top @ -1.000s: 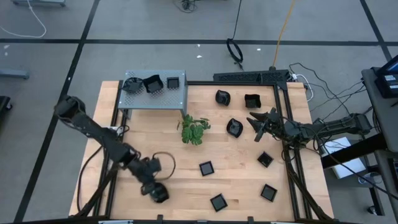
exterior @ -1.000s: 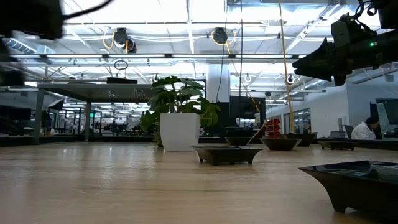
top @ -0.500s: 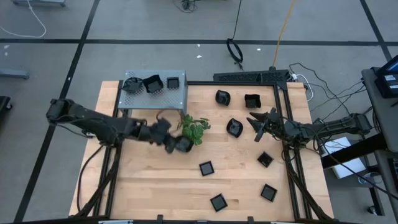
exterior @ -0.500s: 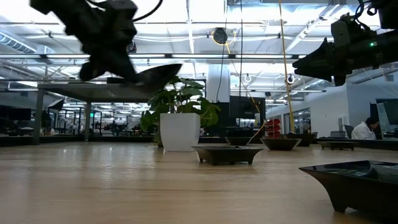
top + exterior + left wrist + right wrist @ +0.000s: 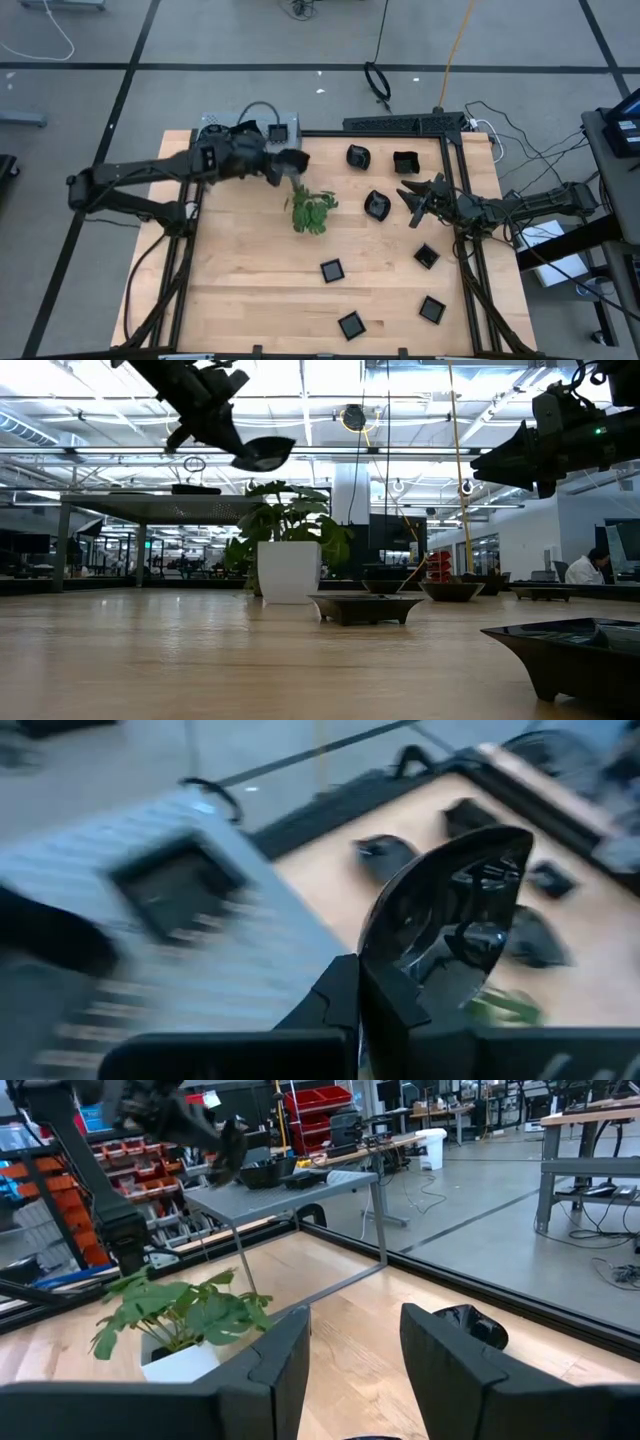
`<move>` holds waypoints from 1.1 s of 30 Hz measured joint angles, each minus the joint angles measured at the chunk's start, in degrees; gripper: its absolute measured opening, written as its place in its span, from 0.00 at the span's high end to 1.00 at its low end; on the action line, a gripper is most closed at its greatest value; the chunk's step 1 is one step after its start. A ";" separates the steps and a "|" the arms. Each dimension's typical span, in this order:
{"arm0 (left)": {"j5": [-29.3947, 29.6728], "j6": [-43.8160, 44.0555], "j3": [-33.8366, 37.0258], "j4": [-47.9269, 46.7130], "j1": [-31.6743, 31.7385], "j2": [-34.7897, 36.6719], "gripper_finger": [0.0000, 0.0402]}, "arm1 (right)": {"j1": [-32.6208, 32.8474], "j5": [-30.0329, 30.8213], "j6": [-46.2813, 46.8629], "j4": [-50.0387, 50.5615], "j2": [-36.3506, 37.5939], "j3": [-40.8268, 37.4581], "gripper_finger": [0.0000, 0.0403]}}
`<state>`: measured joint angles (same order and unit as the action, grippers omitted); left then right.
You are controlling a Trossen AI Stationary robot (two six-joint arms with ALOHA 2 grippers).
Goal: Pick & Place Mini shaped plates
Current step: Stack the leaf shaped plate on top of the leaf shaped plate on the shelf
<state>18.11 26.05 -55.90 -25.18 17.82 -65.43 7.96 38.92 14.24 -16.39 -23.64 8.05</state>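
My left gripper [image 5: 273, 162] is raised beside the right end of the grey perforated box [image 5: 290, 142], at the far left of the table, and is shut on a rounded black glossy plate [image 5: 293, 160]. The low view shows that plate [image 5: 262, 454] high above the table. Square black plates [image 5: 280, 131] sit on top of the box. Several more black plates rest on the wood, among them one at mid table [image 5: 332, 270] and one near the right arm [image 5: 377, 206]. My right gripper [image 5: 414, 196] waits open at the table's right side, touching nothing. My left gripper pinches the rounded plate by its rim [image 5: 374, 970] between the two fingers [image 5: 338, 992]. The fingers come from the table's left, slanting downward. The plate is lifted clear and juts out beyond the fingertips, slightly tilted [image 5: 262, 454].
A green leafy plant in a white pot [image 5: 313, 211] stands just on the near side of the left gripper. Black plates lie at the far right [image 5: 357, 155] [image 5: 405, 161] and near right [image 5: 432, 309] [image 5: 351, 324]. A black frame rail [image 5: 462, 250] borders the right edge.
My left gripper has carried the plate from the near left part of the table past the plant toward the far edge, rising as it went, and now stands by the grey box's right end. The plate has stayed in its fingers.
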 joint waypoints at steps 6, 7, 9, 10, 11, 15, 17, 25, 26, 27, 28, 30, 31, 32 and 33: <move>-0.07 -6.73 -7.96 -14.32 7.76 1.15 0.99 | 0.01 0.00 -0.02 -0.03 0.00 0.00 0.64; -0.06 -7.39 -9.58 -16.20 8.81 1.59 0.99 | -0.01 -0.02 -0.02 -0.03 0.00 0.00 0.64; -0.04 -8.03 -12.26 -21.20 11.04 2.55 0.99 | 0.01 0.00 -0.01 -0.02 0.00 0.00 0.64; -0.11 -8.38 -13.29 -23.76 11.94 3.08 0.98 | -0.01 -0.01 -0.02 -0.03 0.00 0.00 0.64; -0.34 -9.06 -14.26 -25.48 12.71 3.58 0.97 | 0.00 -0.01 0.00 -0.04 0.00 0.00 0.64; -0.93 -12.09 -15.33 -32.17 16.19 6.06 0.95 | -0.01 -0.02 0.00 -0.01 0.00 0.00 0.64; 0.49 -10.68 -15.33 -34.90 18.35 6.95 0.95 | -0.01 -0.02 0.00 -0.01 0.00 0.00 0.64; 2.34 -4.81 -15.28 -38.54 27.29 8.91 0.98 | 0.01 0.00 -0.02 -0.03 0.00 0.00 0.64; 1.93 -4.87 -15.28 -38.47 28.10 8.92 0.97 | 0.01 0.00 -0.02 -0.01 0.00 0.00 0.64; 1.14 -5.00 -15.28 -38.43 28.78 8.92 0.97 | 0.01 0.00 0.00 -0.03 0.00 0.00 0.64; 0.41 -5.12 -15.26 -38.46 29.33 8.87 0.96 | 0.01 0.00 -0.01 -0.03 0.00 0.00 0.64; -0.40 -5.03 -15.26 -38.55 29.91 8.72 0.96 | 0.00 0.00 0.00 -0.01 0.00 0.00 0.64; -0.65 -4.99 -15.26 -38.53 29.95 8.70 0.96 | 0.00 0.00 -0.02 -0.03 0.00 0.00 0.64; -1.19 -4.98 -15.24 -38.52 29.95 8.70 0.96 | -0.01 -0.01 0.00 -0.03 0.00 0.00 0.64; -1.95 -4.88 -15.24 -38.52 29.95 8.74 0.96 | -0.01 0.00 -0.01 -0.01 0.00 0.00 0.64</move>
<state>16.16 21.16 -71.13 -63.71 47.77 -56.69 7.94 38.92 14.23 -16.40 -23.64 8.05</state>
